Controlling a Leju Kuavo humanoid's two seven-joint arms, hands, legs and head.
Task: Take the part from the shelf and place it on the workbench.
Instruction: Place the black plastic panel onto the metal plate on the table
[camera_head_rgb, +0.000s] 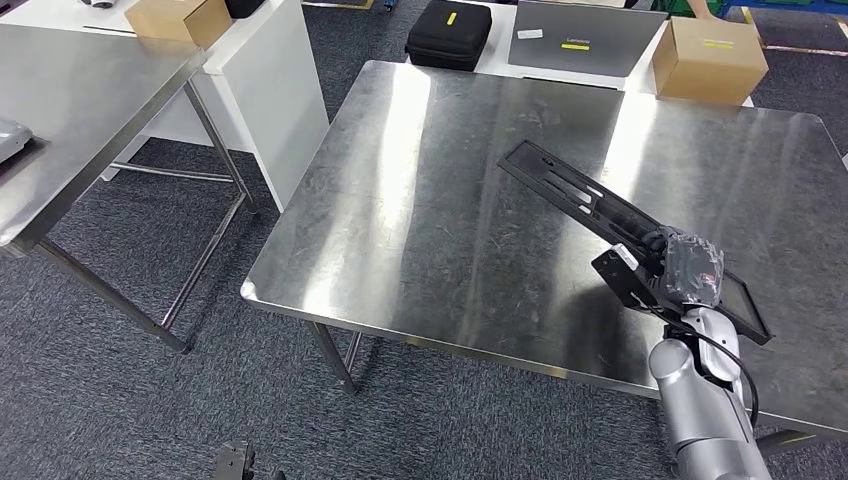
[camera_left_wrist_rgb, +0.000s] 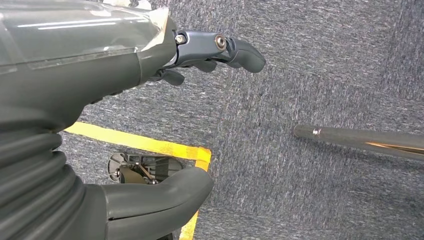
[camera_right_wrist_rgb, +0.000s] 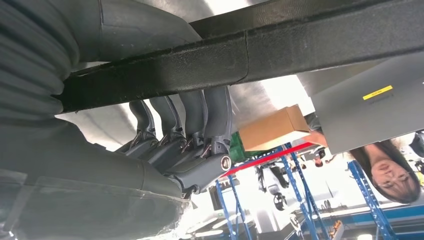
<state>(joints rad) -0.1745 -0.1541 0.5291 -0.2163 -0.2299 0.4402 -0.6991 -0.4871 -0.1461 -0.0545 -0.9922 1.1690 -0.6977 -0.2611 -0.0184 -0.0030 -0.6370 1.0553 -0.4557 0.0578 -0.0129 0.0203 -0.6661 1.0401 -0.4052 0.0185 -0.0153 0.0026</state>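
Gripping long black part (camera_head_rgb: 600, 205) w/ right hand (camera_head_rgb: 688, 268), fingers (camera_right_wrist_rgb: 200, 130) wrapping its edge, holding it tilted over steel workbench (camera_head_rgb: 440, 200), far end low near surface; contact unclear. Hanging left hand (camera_left_wrist_rgb: 150, 65) over carpet (camera_left_wrist_rgb: 320, 65), fingers apart, holding nothing.

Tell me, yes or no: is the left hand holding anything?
No. In the left wrist view the left hand hangs over carpet, fingers and thumb apart with nothing between them.

right hand (camera_head_rgb: 688, 268) gripping, left hand (camera_left_wrist_rgb: 150, 100) open
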